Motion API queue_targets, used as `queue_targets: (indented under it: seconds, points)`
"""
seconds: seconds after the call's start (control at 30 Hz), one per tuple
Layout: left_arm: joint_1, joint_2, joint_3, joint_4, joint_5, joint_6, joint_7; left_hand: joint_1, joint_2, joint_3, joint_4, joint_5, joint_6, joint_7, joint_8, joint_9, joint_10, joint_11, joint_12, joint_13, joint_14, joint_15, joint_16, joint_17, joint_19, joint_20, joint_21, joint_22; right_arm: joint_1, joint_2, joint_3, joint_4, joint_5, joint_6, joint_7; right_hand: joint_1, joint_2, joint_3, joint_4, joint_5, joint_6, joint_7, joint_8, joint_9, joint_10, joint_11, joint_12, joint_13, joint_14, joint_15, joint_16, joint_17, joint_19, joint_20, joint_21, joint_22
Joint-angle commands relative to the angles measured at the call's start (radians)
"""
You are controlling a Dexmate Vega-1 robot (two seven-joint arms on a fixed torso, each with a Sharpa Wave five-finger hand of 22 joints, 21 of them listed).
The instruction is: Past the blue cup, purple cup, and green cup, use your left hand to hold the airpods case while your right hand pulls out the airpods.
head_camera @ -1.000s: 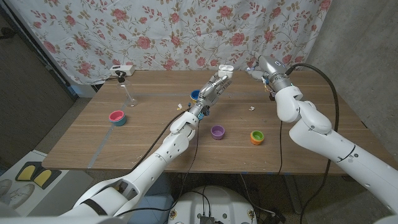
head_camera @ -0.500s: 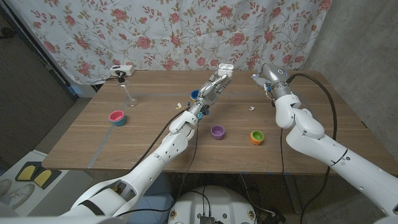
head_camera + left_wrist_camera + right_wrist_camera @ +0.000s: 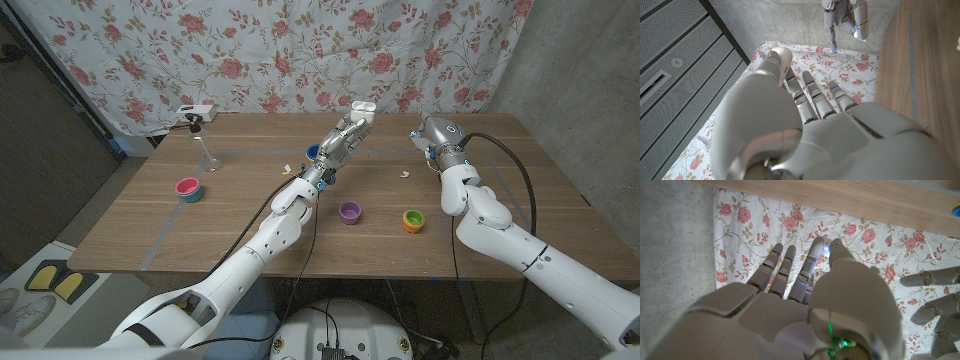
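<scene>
White and small, the case (image 3: 362,108) sits at the fingertips of the left hand (image 3: 345,135), which grips it raised above the worktop (image 3: 240,200), lid end up; that hand and the case stand where they stood a second ago. The change is on the other side: the right hand (image 3: 422,130) has drawn back from the case and sunk toward the worktop, so it now hangs well apart from the left hand, off to its right. In the right wrist view its fingers (image 3: 790,272) reach out nearly straight, the thumb tip close to one of them; whether it pinches an earbud I cannot tell. A tiny white bit (image 3: 405,173) lies just below the right hand. The blue cup (image 3: 314,153) sits under the left wrist, the purple cup (image 3: 349,211) and green cup (image 3: 412,220) nearer the robot. My guess is that the pull is done or under way.
</scene>
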Motion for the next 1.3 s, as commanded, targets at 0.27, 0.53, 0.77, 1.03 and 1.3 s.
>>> queue_targets:
  seconds: [0.27, 0.53, 0.77, 1.03, 1.3]
  points:
    - [0.018, 0.008, -0.001, -0.031, 0.005, -0.014, 0.018, -0.002, 0.01, 0.005, -0.005, 0.001, 0.006, -0.006, 0.009, 0.003, 0.048, -0.044, 0.003, 0.168, 0.025, -0.036, 0.0, 0.002, 0.001, -0.001, 0.002, 0.002, -0.005, 0.022, -0.058, 0.101, -0.095, 0.01, -0.053, 0.001, -0.002, -0.006, 0.005, 0.001, 0.015, -0.007, -0.001, 0.006, 0.003, -0.005, 0.012, -0.001, -0.006, -0.166, -0.008, -0.001, -0.007, 0.007, -0.008, 0.001]
    - [0.029, 0.014, -0.003, -0.048, 0.002, -0.016, 0.021, -0.003, 0.01, 0.005, -0.006, 0.001, 0.007, -0.007, 0.011, 0.002, 0.049, -0.044, 0.003, 0.168, 0.026, -0.036, 0.0, 0.002, 0.001, -0.001, 0.002, 0.002, -0.006, 0.026, -0.062, 0.121, -0.1, 0.024, -0.043, -0.001, 0.0, -0.009, 0.006, 0.0, 0.019, -0.01, -0.001, 0.006, 0.004, -0.005, 0.015, -0.002, -0.006, -0.167, -0.009, -0.001, -0.01, 0.003, -0.011, 0.001]
    - [0.039, 0.018, -0.004, -0.067, 0.008, -0.024, 0.034, -0.003, 0.01, 0.005, -0.006, 0.001, 0.007, -0.007, 0.012, 0.001, 0.05, -0.044, 0.003, 0.168, 0.026, -0.036, 0.0, 0.003, 0.001, -0.001, 0.002, 0.002, -0.004, 0.024, -0.057, 0.137, -0.092, 0.05, -0.038, 0.002, 0.001, -0.011, 0.004, 0.0, 0.023, -0.012, -0.001, 0.007, 0.001, -0.005, 0.017, -0.003, -0.012, -0.17, -0.015, -0.003, -0.01, -0.002, -0.012, 0.0]
    - [0.042, 0.022, -0.002, -0.076, 0.003, -0.026, 0.02, -0.002, 0.01, 0.005, -0.007, 0.001, 0.007, -0.006, 0.013, 0.001, 0.051, -0.044, 0.003, 0.168, 0.026, -0.036, 0.0, 0.003, 0.001, 0.0, 0.002, 0.002, 0.002, 0.029, -0.064, 0.158, -0.101, 0.059, -0.037, 0.0, 0.001, -0.014, 0.006, 0.0, 0.026, -0.013, -0.001, 0.007, 0.0, -0.005, 0.017, -0.006, -0.015, -0.169, -0.017, -0.003, -0.008, -0.003, -0.012, 0.0]
    - [0.051, 0.03, -0.004, -0.091, 0.002, -0.026, 0.028, -0.002, 0.01, 0.005, -0.007, 0.0, 0.008, -0.006, 0.014, 0.001, 0.05, -0.044, 0.002, 0.167, 0.025, -0.036, -0.001, 0.003, 0.002, 0.0, 0.003, 0.002, 0.007, 0.037, -0.066, 0.179, -0.1, 0.062, -0.029, -0.001, 0.003, -0.017, 0.006, 0.0, 0.027, -0.014, -0.002, 0.007, -0.001, -0.005, 0.018, -0.009, -0.015, -0.17, -0.018, -0.003, -0.006, -0.007, -0.013, 0.0]
